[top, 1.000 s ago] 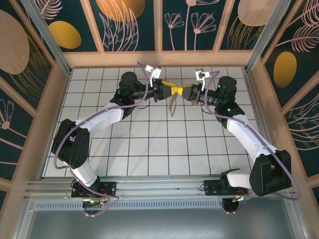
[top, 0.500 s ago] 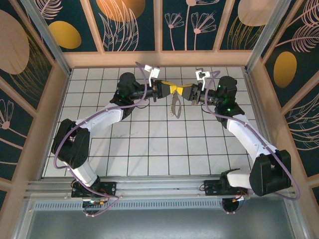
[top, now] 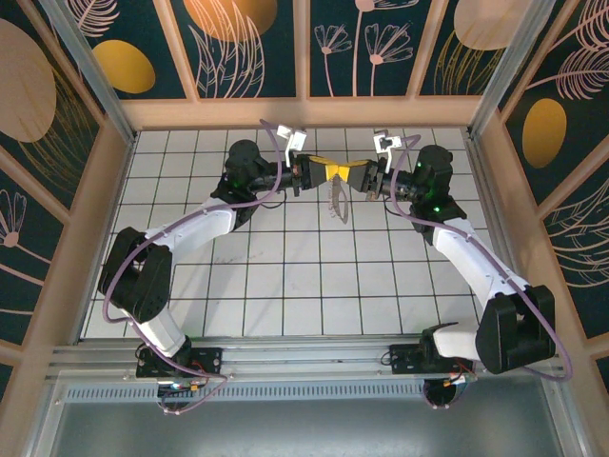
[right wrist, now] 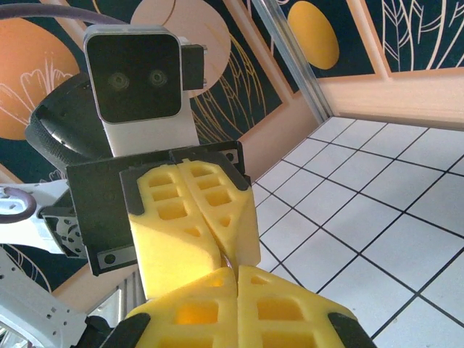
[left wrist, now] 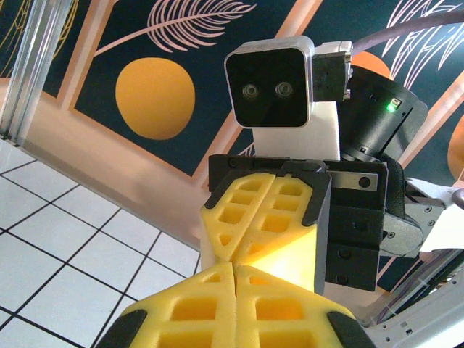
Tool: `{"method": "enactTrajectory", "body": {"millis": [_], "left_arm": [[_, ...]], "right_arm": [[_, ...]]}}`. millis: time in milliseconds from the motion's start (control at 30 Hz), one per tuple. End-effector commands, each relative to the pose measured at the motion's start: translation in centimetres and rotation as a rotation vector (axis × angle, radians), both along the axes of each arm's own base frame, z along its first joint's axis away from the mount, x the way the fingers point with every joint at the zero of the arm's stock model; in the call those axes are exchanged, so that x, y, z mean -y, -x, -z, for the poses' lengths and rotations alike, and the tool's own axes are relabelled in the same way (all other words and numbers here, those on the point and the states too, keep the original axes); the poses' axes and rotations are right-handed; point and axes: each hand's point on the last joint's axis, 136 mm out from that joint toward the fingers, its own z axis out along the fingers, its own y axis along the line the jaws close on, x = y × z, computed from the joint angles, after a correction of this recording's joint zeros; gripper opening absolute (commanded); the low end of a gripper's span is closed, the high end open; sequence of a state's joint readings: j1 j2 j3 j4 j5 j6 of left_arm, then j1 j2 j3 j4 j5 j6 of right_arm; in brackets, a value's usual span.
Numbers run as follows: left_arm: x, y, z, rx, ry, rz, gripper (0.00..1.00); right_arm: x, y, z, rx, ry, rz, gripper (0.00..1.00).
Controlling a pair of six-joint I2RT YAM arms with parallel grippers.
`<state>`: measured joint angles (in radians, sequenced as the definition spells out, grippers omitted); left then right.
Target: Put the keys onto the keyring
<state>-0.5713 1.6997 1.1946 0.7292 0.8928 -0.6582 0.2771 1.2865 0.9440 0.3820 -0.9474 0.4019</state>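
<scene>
Yellow-padded left claw (top: 322, 170) and right claw (top: 349, 175), tip-to-tip, both pinch the keyring (top: 336, 202) hanging below; ring-holding step, likely; next: part its coil.

Robot lab, enclosed test cell. Evidence:
- left arm (top: 190, 228) and right arm (top: 471, 252) bolted to aluminium rail (top: 304, 357) at near edge of bench (top: 285, 286)
- bench top is white grid tile
- aluminium posts (top: 88, 67) at corners
- wood frame (top: 304, 112) holds printed leaf-and-orb panels (top: 257, 48) on three sides
- camera (left wrist: 270, 83) on wrist, yellow foam fingers (left wrist: 181, 312)
- exposed purple cable (right wrist: 36, 9), green LED (left wrist: 392, 106) lit on joint
</scene>
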Motion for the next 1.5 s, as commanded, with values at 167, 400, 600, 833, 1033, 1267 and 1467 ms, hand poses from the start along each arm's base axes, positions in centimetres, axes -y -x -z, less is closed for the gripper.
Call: {"method": "enactTrajectory", "body": {"millis": [167, 400, 600, 833, 1033, 1267, 1467], "left_arm": [[0.3, 2.2, -1.2, 0.084, 0.029, 0.060, 0.00], [0.2, 2.5, -2.2, 0.099, 0.048, 0.072, 0.00], [0.1, 2.8, -2.8, 0.107, 0.060, 0.080, 0.00], [0.0, 3.1, -3.2, 0.111, 0.064, 0.088, 0.00], [0.1, 3.3, -3.2, 0.112, 0.065, 0.094, 0.00], [0.3, 3.6, -3.2, 0.113, 0.065, 0.104, 0.00], [0.3, 3.6, -3.0, 0.111, 0.064, 0.105, 0.00]], "right_arm": [[3.0, -0.1, -2.7, 0.083, -0.042, 0.135, 0.36], [5.4, 0.4, 0.3, 0.034, -0.044, 0.294, 0.51], [5.8, 1.1, 4.0, 0.006, -0.019, 0.373, 0.55], [3.7, 3.0, 5.4, 0.045, 0.026, 0.340, 0.57], [1.6, 2.9, 4.7, 0.076, 0.041, 0.304, 0.57], [0.8, 1.9, 3.6, 0.100, 0.039, 0.296, 0.58], [0.3, 1.8, 3.1, 0.116, 0.039, 0.279, 0.55]]}}
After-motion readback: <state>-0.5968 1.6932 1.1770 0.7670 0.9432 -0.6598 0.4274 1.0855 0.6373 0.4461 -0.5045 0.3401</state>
